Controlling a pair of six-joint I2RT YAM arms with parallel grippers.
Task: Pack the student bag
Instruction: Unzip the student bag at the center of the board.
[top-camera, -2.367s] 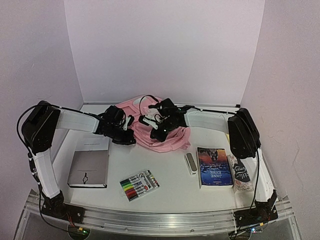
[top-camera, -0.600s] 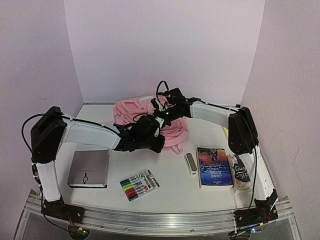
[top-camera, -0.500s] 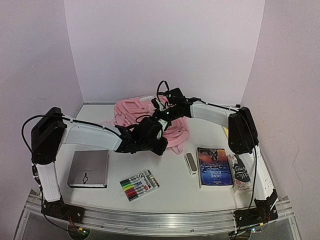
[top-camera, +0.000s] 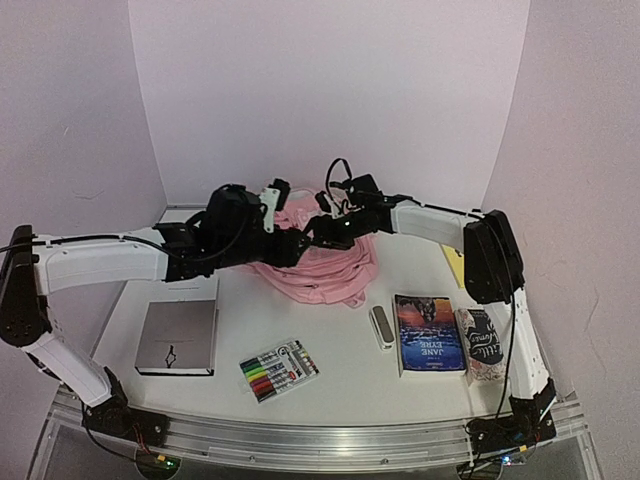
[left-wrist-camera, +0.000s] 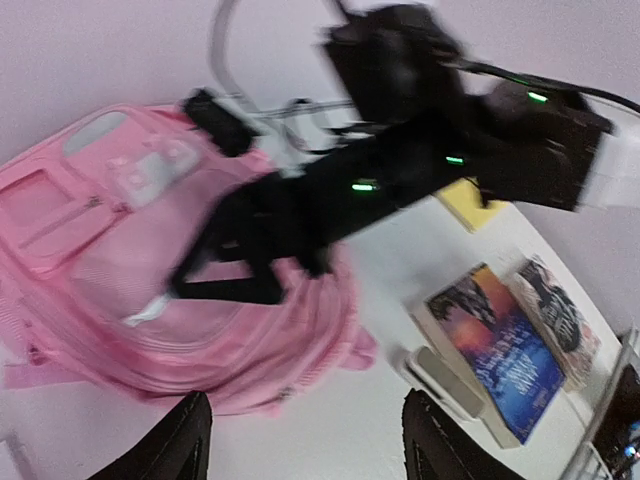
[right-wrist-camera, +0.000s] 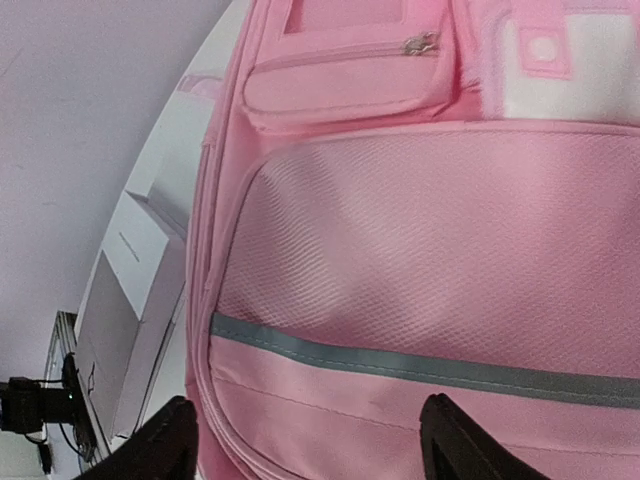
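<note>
The student bag (top-camera: 322, 265) is a soft pink backpack lying flat at the back middle of the table. In the left wrist view the bag (left-wrist-camera: 120, 260) lies on the left, with my right arm (left-wrist-camera: 420, 140) reaching over it. My left gripper (left-wrist-camera: 310, 440) is open and empty, above the bag; in the top view the left gripper (top-camera: 290, 246) is over the bag. My right gripper (right-wrist-camera: 312, 445) is open and empty, close over the bag's front pocket (right-wrist-camera: 430, 260), which has a grey stripe (right-wrist-camera: 420, 365). In the top view the right gripper (top-camera: 326, 237) is over the bag.
A grey notebook (top-camera: 178, 337) lies front left. A marker pack (top-camera: 278, 370) lies front middle. A white case (top-camera: 382, 327) and two books lie at the right. A yellow pad (top-camera: 455, 262) is behind them.
</note>
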